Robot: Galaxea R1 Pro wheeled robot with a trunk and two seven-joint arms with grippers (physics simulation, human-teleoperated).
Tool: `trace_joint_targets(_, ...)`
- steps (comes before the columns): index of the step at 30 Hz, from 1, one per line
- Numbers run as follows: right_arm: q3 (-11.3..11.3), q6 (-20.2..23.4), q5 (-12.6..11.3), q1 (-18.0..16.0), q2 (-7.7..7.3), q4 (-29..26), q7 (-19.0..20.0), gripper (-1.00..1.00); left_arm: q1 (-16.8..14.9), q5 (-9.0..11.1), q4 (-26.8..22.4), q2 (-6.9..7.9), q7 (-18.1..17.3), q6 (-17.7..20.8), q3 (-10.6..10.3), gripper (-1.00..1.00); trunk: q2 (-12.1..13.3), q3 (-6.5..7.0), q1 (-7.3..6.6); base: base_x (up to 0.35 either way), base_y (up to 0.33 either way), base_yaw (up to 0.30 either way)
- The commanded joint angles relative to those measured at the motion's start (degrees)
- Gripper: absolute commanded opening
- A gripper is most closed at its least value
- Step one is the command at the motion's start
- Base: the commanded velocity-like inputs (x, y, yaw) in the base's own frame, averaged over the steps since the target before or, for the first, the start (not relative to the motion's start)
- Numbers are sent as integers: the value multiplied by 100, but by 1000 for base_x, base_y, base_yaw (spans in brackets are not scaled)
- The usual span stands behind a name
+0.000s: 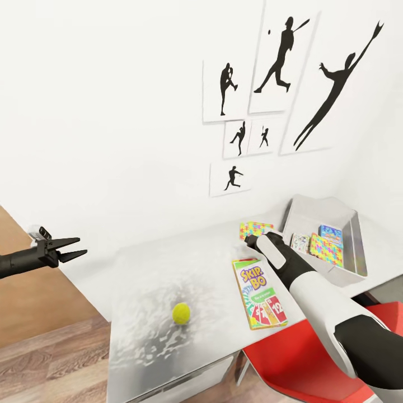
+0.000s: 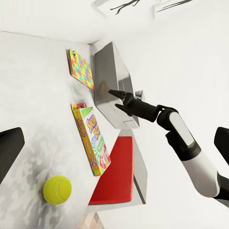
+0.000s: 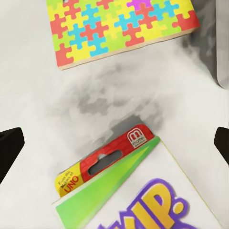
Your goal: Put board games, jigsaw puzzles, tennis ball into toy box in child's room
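My right claw (image 2: 116,98) hangs released above the Skip-Bo box (image 1: 259,293), which lies flat on the worktop (image 1: 145,268) beside the toy box (image 1: 330,238). It looks light, stiff and slick (cardboard), so I'd pinch across its narrow edges.
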Motion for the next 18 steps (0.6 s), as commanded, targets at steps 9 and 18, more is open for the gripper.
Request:
trace_joint_targets(9, 30, 27, -41, -7, -43, 62, -49, 100, -5, 1, 0, 0, -24, 61, -7, 100, -12, -11, 3, 0, 0, 0)
trace_joint_targets(18, 36, 29, -34, -7, -56, 82, -42, 100, -5, 1, 0, -2, -24, 61, -9, 100, -12, -11, 3, 0, 0, 0)
